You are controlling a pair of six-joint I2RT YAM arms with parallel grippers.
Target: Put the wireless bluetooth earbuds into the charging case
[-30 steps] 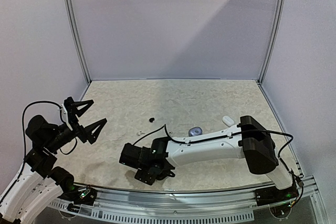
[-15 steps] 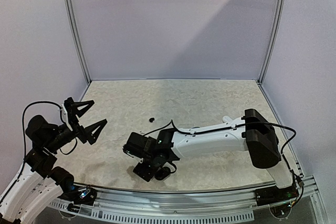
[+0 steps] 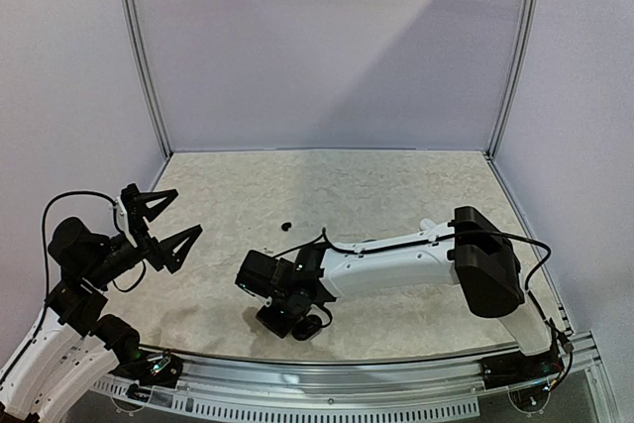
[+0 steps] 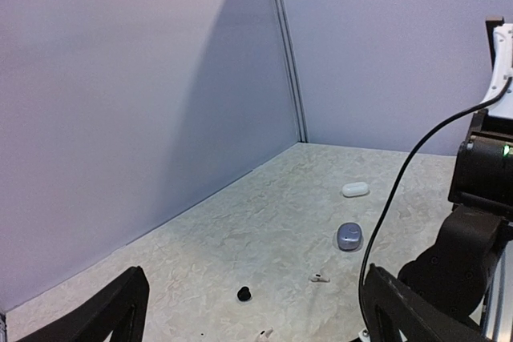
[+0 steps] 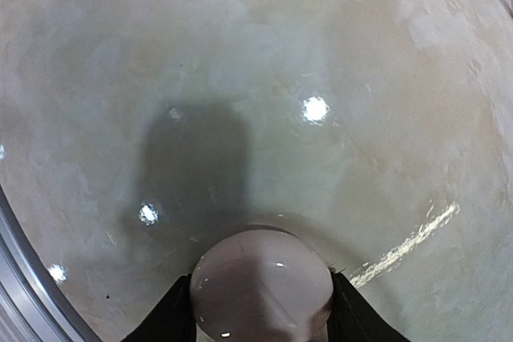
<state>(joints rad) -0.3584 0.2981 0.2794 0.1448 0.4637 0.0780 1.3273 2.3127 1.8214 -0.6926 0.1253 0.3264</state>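
- The right arm (image 3: 396,263) is lying stretched out low across the table (image 3: 396,185), from the right edge toward the left. The right gripper (image 3: 293,322) is pointing down close to the front rail.
- In the right wrist view, its fingers (image 5: 172,316) are sitting narrow, pressing against both sides of a glossy, rounded pale case (image 5: 260,278). I cannot tell whether the case is resting on the table or just above it.
- A small green light (image 4: 505,150) is glowing on the right arm's dark joint.
- The left arm (image 3: 74,255) is standing raised at the left edge. The left gripper (image 3: 186,211) is aiming toward the middle of the table, with its fingers spread wide and holding nothing.
- A black earbud (image 3: 286,225) is lying loose on the table between the two grippers, apart from every case.
- In the left wrist view, a white earbud (image 4: 319,278) is lying near the black one, and a second white earbud (image 4: 264,331) is lying closer to the camera.
- A blue-grey case (image 4: 349,236) is sitting just beyond the white earbud, and a white case (image 4: 355,190) is sitting farther back.
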